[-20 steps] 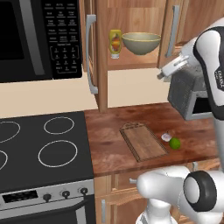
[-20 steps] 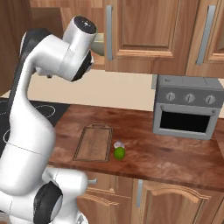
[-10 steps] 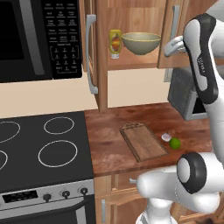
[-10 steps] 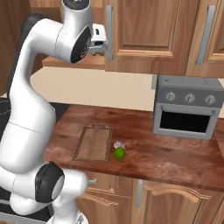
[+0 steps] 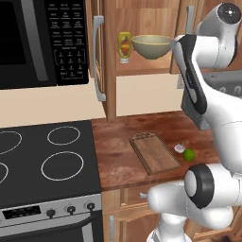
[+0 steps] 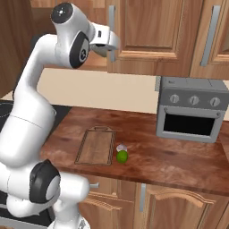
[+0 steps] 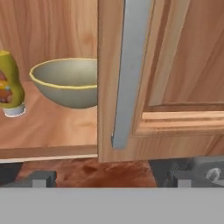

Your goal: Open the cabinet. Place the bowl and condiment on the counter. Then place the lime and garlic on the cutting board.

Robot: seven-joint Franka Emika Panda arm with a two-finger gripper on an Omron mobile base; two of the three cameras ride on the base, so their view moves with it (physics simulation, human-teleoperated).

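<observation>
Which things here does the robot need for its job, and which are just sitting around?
For the job:
cabinet

Just sitting around:
bowl
yellow bottle
counter
lime
garlic
cutting board
microwave
stove
toaster oven

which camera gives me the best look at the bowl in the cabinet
The left base view: the whole bowl sits unobstructed on the cabinet shelf beside the condiment. The hand view shows it closer, but a cabinet door covers its right side. In the right base view I can't make it out.
</observation>
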